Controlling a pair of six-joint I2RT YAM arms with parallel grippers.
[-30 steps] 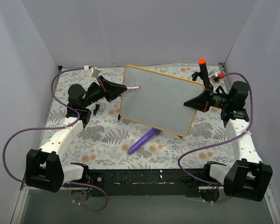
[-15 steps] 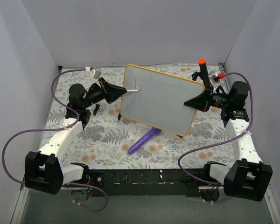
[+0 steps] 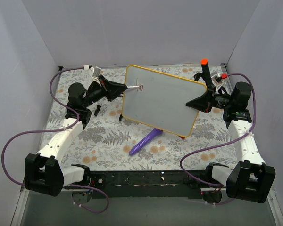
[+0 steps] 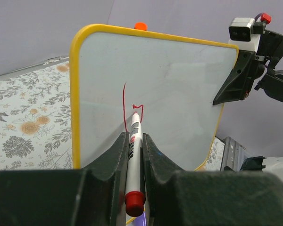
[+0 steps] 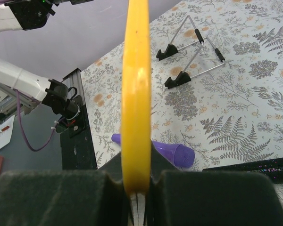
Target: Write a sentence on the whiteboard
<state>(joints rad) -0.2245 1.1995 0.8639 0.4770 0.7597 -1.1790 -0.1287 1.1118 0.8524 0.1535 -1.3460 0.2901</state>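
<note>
At left pincer [image 4: 134, 137]: clamped shut on a marker [image 4: 133, 157], tip pressed to the whiteboard [image 3: 162, 101] near its upper left corner. At right pincer [image 5: 136, 181]: pinched shut on the yellow rim opposite, bracing the board upright and tilted over mid-table [image 3: 104, 136]. Writing barely begun. Of the sentence [image 4: 126, 106], only a tall red stroke and a small hook; no word readable. Next, probably: short rightward strokes, steady tip contact, firm bracing. Marker label too small to read.

1. Take the floral mat [image 3: 104, 136] as your reference.
2. Purple tapered piece [image 3: 145, 142]: lying on the mat, toward its near edge.
3. Wire stand [image 5: 169, 51]: resting on the mat.
4. Orange-capped black post [image 3: 203, 69]: upright at the mat's far right corner.
</note>
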